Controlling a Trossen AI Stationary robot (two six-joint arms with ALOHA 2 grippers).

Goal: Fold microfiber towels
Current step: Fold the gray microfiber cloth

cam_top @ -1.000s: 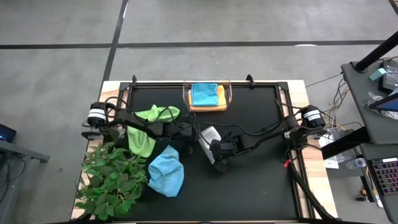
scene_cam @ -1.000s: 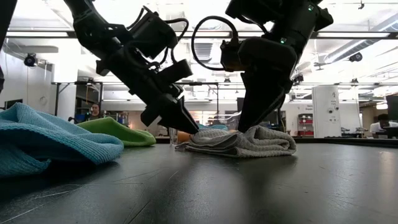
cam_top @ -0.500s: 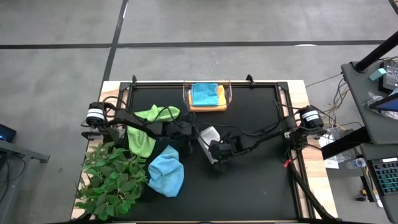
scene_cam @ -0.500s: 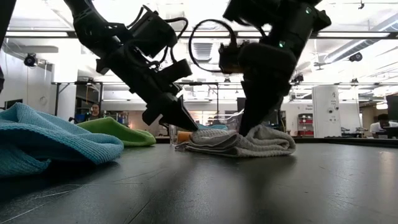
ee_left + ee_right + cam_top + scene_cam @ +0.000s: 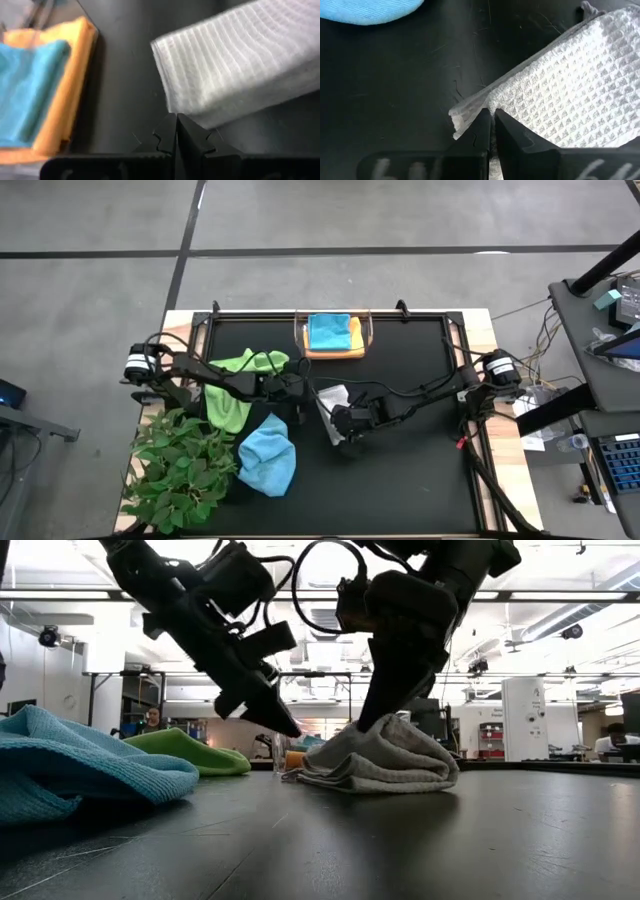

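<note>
The pale grey-white towel (image 5: 336,402) lies folded at the table's middle and shows as a ribbed hump (image 5: 385,760) in the low view. My right gripper (image 5: 342,426) is shut on its near edge (image 5: 470,112). My left gripper (image 5: 306,390) is shut at the towel's far left corner (image 5: 169,107). In the low view its tips (image 5: 288,730) stand above the table with no cloth hanging from them. My right gripper pinches the towel's folded edge (image 5: 479,109) between its two fingers, several layers together, slanting down from the right. That side is raised off the table, and the rest of the towel (image 5: 340,780) lies on the table. My left gripper's shut tips stand at the towel's corner; whether they touch it I cannot tell.
A clear bin (image 5: 368,335) at the far middle holds a folded blue towel (image 5: 328,330) on an orange one (image 5: 352,340). A lime green towel (image 5: 238,385) and a crumpled light blue towel (image 5: 268,457) lie at the left, beside a leafy plant (image 5: 180,465).
Both grippers have shut. My right gripper has taken hold of the grey-white towel's edge and raised it a little, so the cloth there has risen into a hump while its lower part stays on the table. My left gripper's tips have come up off the table.
</note>
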